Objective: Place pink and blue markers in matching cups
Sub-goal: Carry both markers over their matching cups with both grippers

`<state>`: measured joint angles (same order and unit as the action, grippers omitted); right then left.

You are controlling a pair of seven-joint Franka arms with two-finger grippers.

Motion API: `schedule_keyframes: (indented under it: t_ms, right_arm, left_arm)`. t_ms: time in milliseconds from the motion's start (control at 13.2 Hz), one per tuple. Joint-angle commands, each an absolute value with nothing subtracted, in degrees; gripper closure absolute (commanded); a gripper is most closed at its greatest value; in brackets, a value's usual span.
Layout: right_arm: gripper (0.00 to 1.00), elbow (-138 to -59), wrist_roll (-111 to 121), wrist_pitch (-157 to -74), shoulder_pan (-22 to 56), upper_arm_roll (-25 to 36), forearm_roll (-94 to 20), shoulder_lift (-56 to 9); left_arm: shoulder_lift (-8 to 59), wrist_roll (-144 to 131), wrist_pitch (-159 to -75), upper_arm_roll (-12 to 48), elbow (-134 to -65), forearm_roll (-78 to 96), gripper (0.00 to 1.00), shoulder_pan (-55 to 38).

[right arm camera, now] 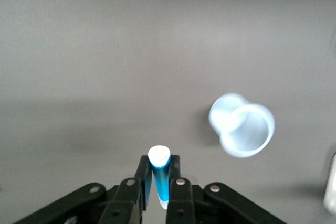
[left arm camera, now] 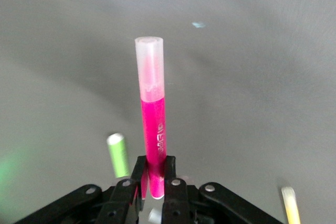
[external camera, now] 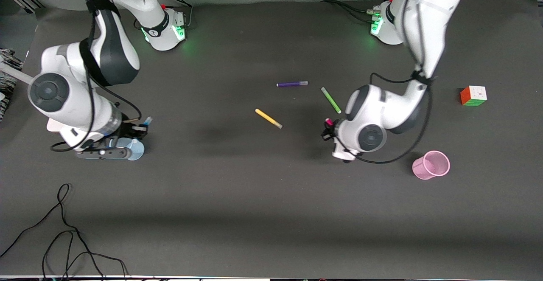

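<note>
The left gripper (left arm camera: 153,182) was clamped on the pink marker (left arm camera: 154,124), its fingers (left arm camera: 170,174) pressed against the lower end of the magenta barrel while the pale cap pointed up toward the wrist camera. In the front view this gripper (external camera: 329,129) hung above the mat, with the pink cup (external camera: 431,164) at about 4 o'clock from it and well apart. Only the marker's magenta tip (external camera: 328,122) showed there, peeking from under the wrist.

The right gripper (right arm camera: 159,182) was closed on the blue marker (right arm camera: 160,174), which stood nearly end-on to the wrist camera, its white barrel end facing the lens. In the front view the gripper (external camera: 135,131) was at the right arm's end of the table, directly above the blue cup (external camera: 135,149), with the marker's tip (external camera: 147,121) poking out at roughly 1 o'clock.

The table (external camera: 254,196) was covered by a dark grey mat. On it lay a purple pen (external camera: 292,84), a green pen (external camera: 331,99) and a yellow pen (external camera: 268,118), each apart from the others near the middle. A colour cube (external camera: 473,95) sat toward the left arm's end, at about 1 o'clock from the pink cup. A black cable (external camera: 63,230) trailed across the mat's near corner.

The blue cup (right arm camera: 241,124) looked empty through its open mouth in the right wrist view. The pink cup stood upright, nothing visible inside.
</note>
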<state>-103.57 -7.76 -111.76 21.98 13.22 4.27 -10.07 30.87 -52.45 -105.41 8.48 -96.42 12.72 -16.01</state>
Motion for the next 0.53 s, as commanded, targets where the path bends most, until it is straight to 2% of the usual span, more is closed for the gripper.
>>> schedule_keyframes:
  t_ms: [0,151,303,454]
  right_arm:
    - [1.0,-113.7,3.56,-123.7,22.85,18.09,6.24,-2.83]
    - [1.0,-120.2,8.68,-132.67,22.85,20.29,6.24,0.07]
    - [1.0,-127.49,14.3,-144.61,22.76,22.66,6.24,1.93]
    - [1.0,-131.29,18.18,-151.59,22.76,24.95,6.24,2.11]
  left_arm:
    - [29.44,-47.76,-90.58,8.52,-85.83,13.01,1.0,-8.64]
    - [30.49,-40.21,-82.03,8.44,-79.91,12.92,1.0,-3.62]
    - [30.59,-32.21,-80.86,8.35,-79.19,13.18,1.0,2.43]
    - [31.9,-24.56,-80.51,8.44,-79.36,13.36,1.0,7.54]
